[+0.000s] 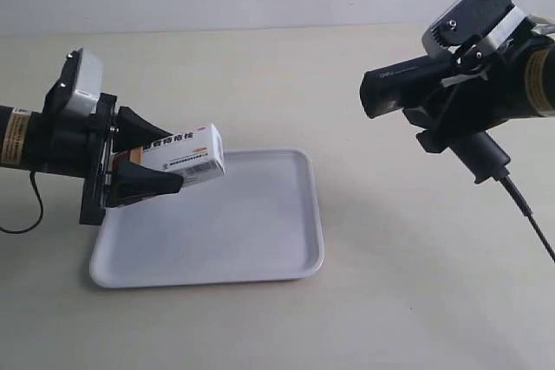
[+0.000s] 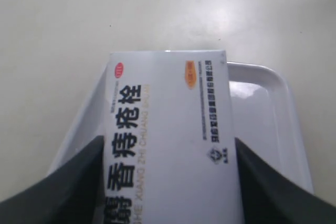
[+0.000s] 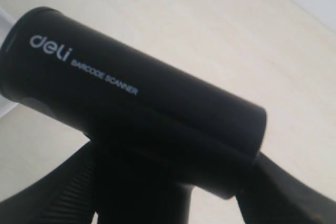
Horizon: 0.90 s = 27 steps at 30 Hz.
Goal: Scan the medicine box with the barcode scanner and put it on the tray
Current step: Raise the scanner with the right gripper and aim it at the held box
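Observation:
The white medicine box (image 1: 183, 153) with dark characters hangs in the air over the left part of the white tray (image 1: 260, 231), held in my left gripper (image 1: 152, 159), which is shut on it. In the left wrist view the medicine box (image 2: 168, 140) fills the space between both dark fingers (image 2: 58, 192), with the tray (image 2: 273, 114) beneath. My right gripper (image 1: 451, 106) is shut on the black barcode scanner (image 1: 416, 84), held aloft at the right with its head facing the box. The barcode scanner (image 3: 136, 103) fills the right wrist view. No barcode shows.
The scanner's black cable (image 1: 529, 214) runs down off the right edge. A thin black cable (image 1: 35, 210) loops beside the arm at the left. The beige tabletop (image 1: 390, 283) meets a pale wall at the back.

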Tool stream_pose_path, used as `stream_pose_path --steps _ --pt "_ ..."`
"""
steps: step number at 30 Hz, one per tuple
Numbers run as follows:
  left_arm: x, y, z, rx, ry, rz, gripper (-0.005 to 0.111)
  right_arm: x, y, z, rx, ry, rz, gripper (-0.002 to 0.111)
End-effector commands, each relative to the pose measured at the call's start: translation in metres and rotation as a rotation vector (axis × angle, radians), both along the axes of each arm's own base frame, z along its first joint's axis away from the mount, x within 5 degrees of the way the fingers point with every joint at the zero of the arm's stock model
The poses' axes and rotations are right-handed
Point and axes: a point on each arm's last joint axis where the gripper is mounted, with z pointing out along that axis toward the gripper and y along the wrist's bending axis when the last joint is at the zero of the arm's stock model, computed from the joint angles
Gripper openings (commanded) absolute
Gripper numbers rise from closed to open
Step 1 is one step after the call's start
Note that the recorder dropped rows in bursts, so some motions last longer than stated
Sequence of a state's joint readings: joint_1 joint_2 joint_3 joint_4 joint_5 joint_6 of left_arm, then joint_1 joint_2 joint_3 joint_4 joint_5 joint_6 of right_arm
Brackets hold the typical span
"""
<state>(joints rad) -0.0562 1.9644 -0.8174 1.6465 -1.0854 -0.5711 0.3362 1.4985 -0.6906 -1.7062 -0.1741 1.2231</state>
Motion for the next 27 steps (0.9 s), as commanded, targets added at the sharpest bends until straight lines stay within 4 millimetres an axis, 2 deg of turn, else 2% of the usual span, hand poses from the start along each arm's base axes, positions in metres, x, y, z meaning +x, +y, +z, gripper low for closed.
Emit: stream_pose_path --steps 1,6,12,14,17,24,27 --pt "0.002 0.000 -0.002 -0.048 0.011 -0.006 0.000 0.000 0.000 0.005 -0.012 -0.023 0.007 0.000" --pt "0.001 0.000 -0.003 -0.042 0.010 -0.012 0.000 -0.001 0.003 0.003 0.008 -0.002 0.044 0.000" --pt "-0.001 0.001 -0.004 -0.027 0.033 -0.034 0.000 0.004 0.008 -0.024 -0.011 0.089 0.067 0.000" --pt "-0.002 0.001 -0.004 -0.024 0.039 -0.037 0.000 0.007 0.009 -0.027 -0.009 0.098 0.062 0.000" --pt "-0.002 0.001 -0.005 -0.022 0.039 -0.041 0.000 0.010 0.011 -0.021 0.012 0.086 0.074 0.000" --pt "-0.001 0.001 -0.006 0.000 0.036 -0.033 0.000 0.008 0.019 0.010 0.087 0.015 0.151 0.000" --pt "-0.001 0.001 -0.006 -0.001 0.037 -0.031 0.000 0.008 0.017 0.012 0.074 0.002 0.144 0.000"
